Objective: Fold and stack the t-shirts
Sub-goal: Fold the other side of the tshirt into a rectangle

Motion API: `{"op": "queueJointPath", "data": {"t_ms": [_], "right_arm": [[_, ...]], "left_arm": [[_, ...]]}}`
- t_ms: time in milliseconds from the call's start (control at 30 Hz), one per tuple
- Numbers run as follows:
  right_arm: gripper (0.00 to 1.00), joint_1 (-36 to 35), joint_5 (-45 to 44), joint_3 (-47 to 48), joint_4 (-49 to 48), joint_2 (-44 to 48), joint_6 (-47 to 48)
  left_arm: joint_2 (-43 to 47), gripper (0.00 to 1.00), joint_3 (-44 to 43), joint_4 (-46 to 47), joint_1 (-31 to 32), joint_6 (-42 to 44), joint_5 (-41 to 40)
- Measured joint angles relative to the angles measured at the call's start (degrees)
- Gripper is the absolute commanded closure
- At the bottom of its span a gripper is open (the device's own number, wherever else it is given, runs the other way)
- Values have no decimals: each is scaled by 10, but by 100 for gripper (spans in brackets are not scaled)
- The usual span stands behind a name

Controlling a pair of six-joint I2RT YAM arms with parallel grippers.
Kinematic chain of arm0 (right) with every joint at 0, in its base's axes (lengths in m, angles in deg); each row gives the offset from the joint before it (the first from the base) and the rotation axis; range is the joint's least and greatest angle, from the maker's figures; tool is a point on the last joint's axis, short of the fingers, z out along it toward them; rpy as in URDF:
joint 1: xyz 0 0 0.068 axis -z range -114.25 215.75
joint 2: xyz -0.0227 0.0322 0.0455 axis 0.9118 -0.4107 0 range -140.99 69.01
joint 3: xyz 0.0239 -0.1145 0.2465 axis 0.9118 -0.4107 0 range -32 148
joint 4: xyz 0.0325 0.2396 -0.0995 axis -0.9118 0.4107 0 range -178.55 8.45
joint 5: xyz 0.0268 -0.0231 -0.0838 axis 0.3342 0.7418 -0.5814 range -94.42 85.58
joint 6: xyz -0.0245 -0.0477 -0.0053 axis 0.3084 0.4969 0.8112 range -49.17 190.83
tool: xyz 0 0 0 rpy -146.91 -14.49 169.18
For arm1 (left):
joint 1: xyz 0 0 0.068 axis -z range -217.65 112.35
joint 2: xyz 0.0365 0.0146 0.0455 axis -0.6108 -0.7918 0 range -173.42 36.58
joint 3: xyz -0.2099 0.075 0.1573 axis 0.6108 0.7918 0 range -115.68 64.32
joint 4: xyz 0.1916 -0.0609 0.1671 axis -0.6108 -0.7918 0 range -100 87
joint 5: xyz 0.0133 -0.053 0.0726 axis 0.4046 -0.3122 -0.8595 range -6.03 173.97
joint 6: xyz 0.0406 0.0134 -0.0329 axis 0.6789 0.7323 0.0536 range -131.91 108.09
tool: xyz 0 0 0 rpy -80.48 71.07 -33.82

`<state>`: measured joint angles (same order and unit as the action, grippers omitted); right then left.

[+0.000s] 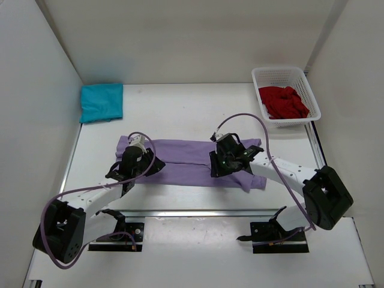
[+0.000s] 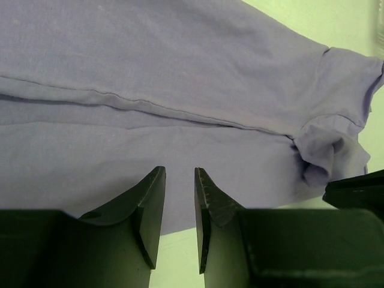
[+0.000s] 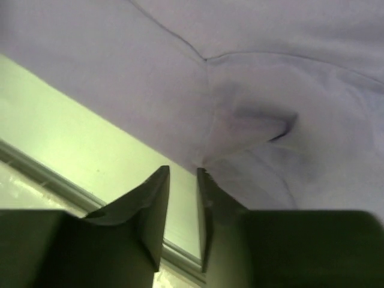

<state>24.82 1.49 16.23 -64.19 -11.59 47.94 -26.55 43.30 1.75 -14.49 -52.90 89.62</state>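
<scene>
- Three shirts; you are folding the pale purple cloth t-shirt (image 1: 180, 159), flat mid-table.
- One white plastic mesh basket (image 1: 279, 69) holds the dark red t-shirt (image 1: 285, 102); the folded teal t-shirt (image 1: 101, 102) lies far-left.
- Two grippers, left gripper (image 2: 180, 171) and right gripper (image 3: 183, 171), over the purple near edge: fingers narrow, holding nothing. Pinch it next.

lavender t-shirt (image 1: 186, 159) – teal t-shirt (image 1: 101, 102) – dark red t-shirt (image 1: 283, 102), white basket (image 1: 279, 76)
</scene>
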Motion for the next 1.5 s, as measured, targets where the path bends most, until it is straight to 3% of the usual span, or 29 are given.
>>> {"op": "queueJointPath", "data": {"t_ms": [100,167,267,367,467,633,1000,1067,1267,1500], "right_arm": [[70,27,20,-2,5,12,4],[78,78,26,-7,5,40,6],[84,210,38,-27,-38,92,1],[76,335,33,-44,-97,95,-8],[71,388,23,-46,-137,47,-9],[69,406,23,-46,-174,-34,-9],[71,414,19,-42,-203,-85,-4],[84,414,16,-41,-200,-94,1],[99,413,18,-32,-200,-96,0],[99,420,33,38,-200,-119,-7]], "left_arm": [[6,63,4,2,-2,0,4],[8,63,9,3,0,-2,4],[6,63,8,5,29,-8,-4],[-19,62,-9,13,96,-12,-11],[-68,63,-33,34,151,-18,-10],[-143,63,-63,58,193,-26,-9],[-241,64,-92,95,220,-34,1],[-242,64,-93,99,220,-34,3],[-246,65,-94,103,217,-33,7],[-245,65,-81,119,201,-33,18]]}}
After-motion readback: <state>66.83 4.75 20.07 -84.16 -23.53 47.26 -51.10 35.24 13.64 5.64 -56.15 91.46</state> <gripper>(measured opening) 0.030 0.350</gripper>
